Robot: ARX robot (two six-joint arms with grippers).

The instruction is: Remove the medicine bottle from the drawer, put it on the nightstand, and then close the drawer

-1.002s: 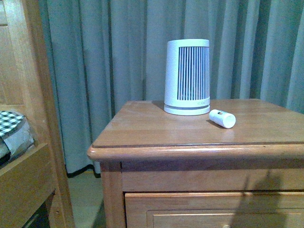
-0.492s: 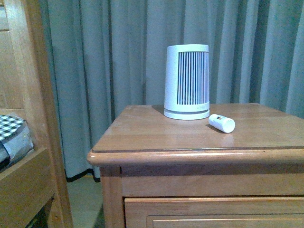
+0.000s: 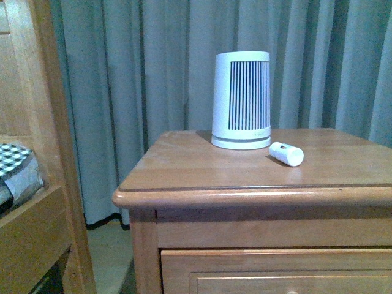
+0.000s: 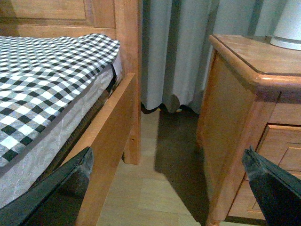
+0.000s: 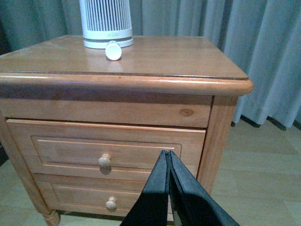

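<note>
Medicine bottle [image 3: 286, 154] lies on nightstand [image 3: 202, 174] beside slatted white device [image 3: 241, 100]; drawer [image 5: 106, 150] shut. Left gripper [image 4: 169, 188] jaws wide apart, right gripper [image 5: 168, 162] jaws closed, empty.

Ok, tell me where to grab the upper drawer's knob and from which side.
Grip the round knob on the upper drawer across its widest part, coming straight in from the front, since it sticks out from the recessed panel toward the room. The right gripper is shut and would probably need to open first.
</note>
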